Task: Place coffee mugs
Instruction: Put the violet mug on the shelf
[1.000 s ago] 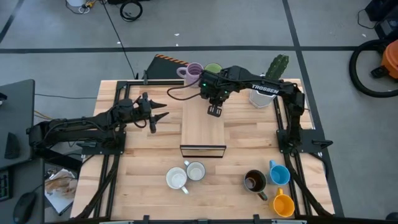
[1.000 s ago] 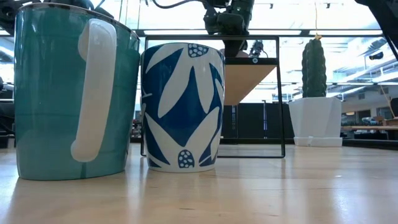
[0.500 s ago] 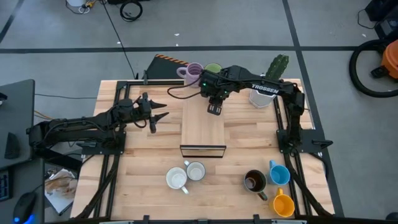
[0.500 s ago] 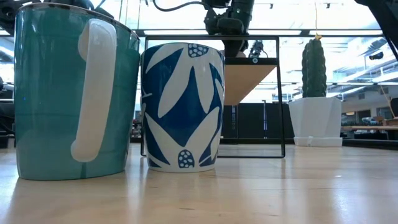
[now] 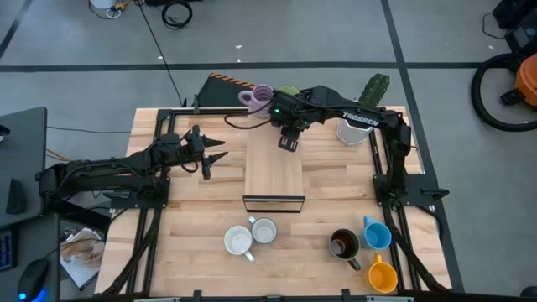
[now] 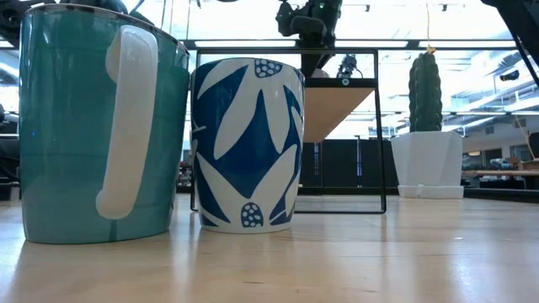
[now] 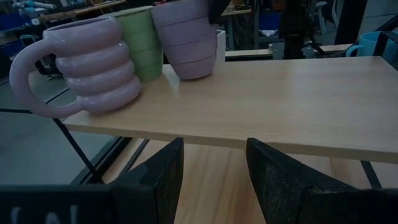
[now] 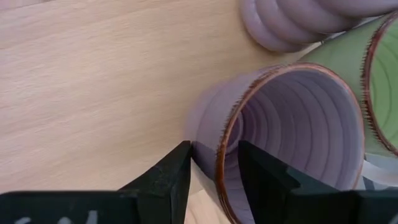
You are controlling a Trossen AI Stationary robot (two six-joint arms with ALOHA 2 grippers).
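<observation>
My right tool (image 5: 289,141) hangs over the far end of the raised wooden shelf (image 5: 273,172) that stands mid-bench. Its two fingers (image 8: 166,177) are parted and straddle the rim of a ribbed lilac mug (image 8: 292,130): one finger sits outside the wall, the other inside the mouth, with small gaps showing, so I am not pinching it. That mug stands on the shelf's far end, close beside a light green mug (image 7: 142,42) and a second lilac mug (image 7: 93,71) made of stacked rings, whose handle points away from the others.

My left tool (image 5: 211,157) waits to the left of the shelf, its fingers spread, pointing at the shelf's edge and holding nothing.

On the bench (image 5: 193,226) nearer the front, a teal mug and a patterned blue and white mug stand touching each other. Farther right are a dark brown mug (image 5: 343,244), a blue mug (image 5: 376,233) and an orange mug (image 5: 382,275), grouped closely. A white pot with a cactus (image 5: 361,113) stands at the far right corner.
</observation>
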